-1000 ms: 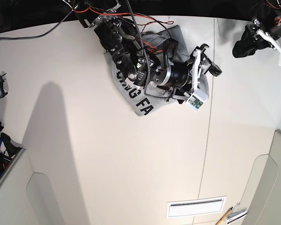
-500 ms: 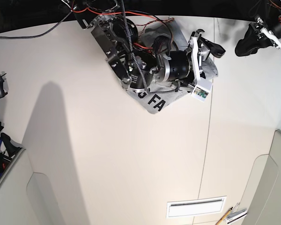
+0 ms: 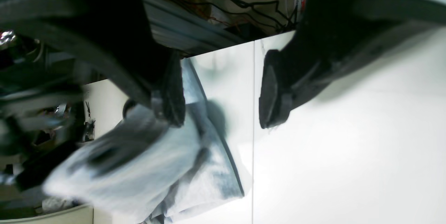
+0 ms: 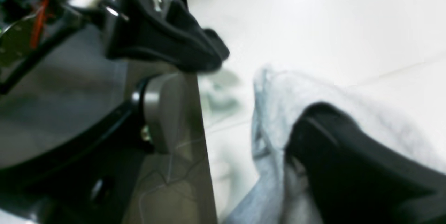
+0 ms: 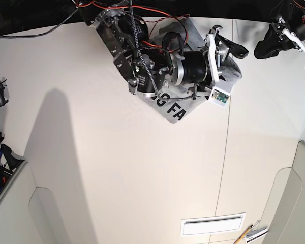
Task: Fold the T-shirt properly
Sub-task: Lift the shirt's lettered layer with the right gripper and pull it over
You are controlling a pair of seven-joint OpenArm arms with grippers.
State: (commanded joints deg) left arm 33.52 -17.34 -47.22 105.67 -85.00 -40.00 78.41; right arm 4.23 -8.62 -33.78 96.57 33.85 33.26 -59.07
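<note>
The pale table (image 5: 117,178) is bare over most of its width, and the T-shirt (image 5: 175,111) lies bunched at its far edge, under the right arm, with only the letters "G FA" of its black print showing on the near corner. Over the last second that bundle has slid sideways toward the seam in the tabletop and its printed corner has swung round with it; the right arm has turned the same way and carried the cloth along. The shirt is being dragged or repositioned, it seems, rather than folded (no clean crease shows anywhere). The right gripper (image 5: 230,44) has its fingers apart, and in its own blurred wrist view grey cloth drapes over the lower finger, though I can't say for sure that anything is truly pinched. The left gripper (image 3: 221,95) hangs off to the side, its fingers (image 3: 271,91) spread with bare table between them and the shirt just beside one pad. Proper folding still looks some way off.
</note>
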